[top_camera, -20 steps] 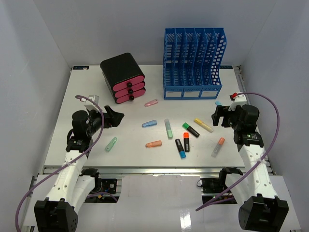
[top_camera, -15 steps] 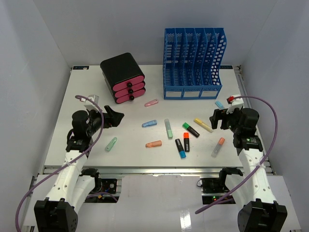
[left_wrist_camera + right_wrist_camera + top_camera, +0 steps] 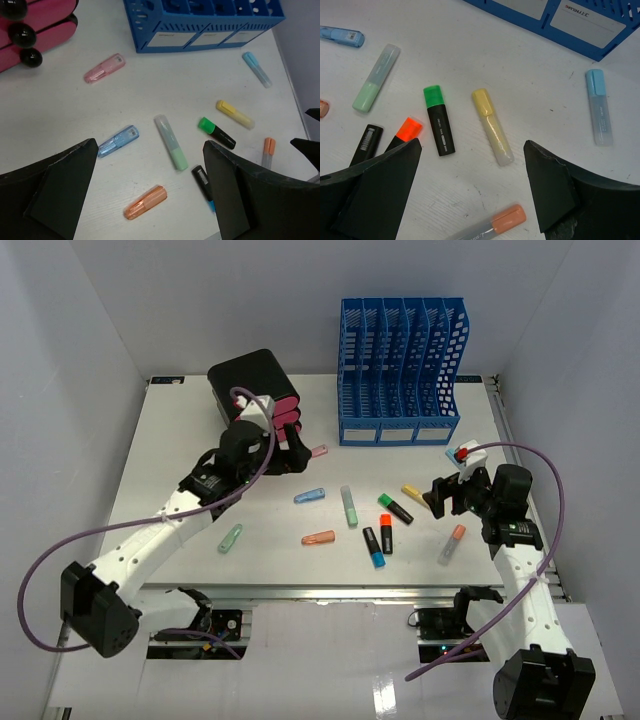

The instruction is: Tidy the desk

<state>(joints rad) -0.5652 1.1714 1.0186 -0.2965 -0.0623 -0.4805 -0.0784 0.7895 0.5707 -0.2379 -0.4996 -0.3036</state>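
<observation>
The white desk [image 3: 150,470] carries several scattered highlighters. My left gripper [image 3: 296,452] is open and empty, hovering beside the black box with pink drawers [image 3: 250,390] and near a pink highlighter [image 3: 314,452]. In the left wrist view [image 3: 150,192] it hangs above an orange highlighter [image 3: 145,202], with blue [image 3: 118,141] and light green [image 3: 171,142] ones beyond. My right gripper [image 3: 437,498] is open and empty over the yellow highlighter [image 3: 492,126]. A grey pen with an orange cap [image 3: 490,225] lies on the desk, nearer than the gripper.
A blue slotted file rack [image 3: 400,370] stands at the back right. A light blue highlighter [image 3: 598,106] lies in front of it. A green-capped black marker [image 3: 396,508], an orange-capped one [image 3: 386,533], a blue-tipped one [image 3: 373,546] and a mint one [image 3: 230,538] lie mid-desk.
My left arm has swung from the desk's left side to the back centre, beside the drawer box. My right gripper has moved a little left and nearer, over the yellow highlighter.
</observation>
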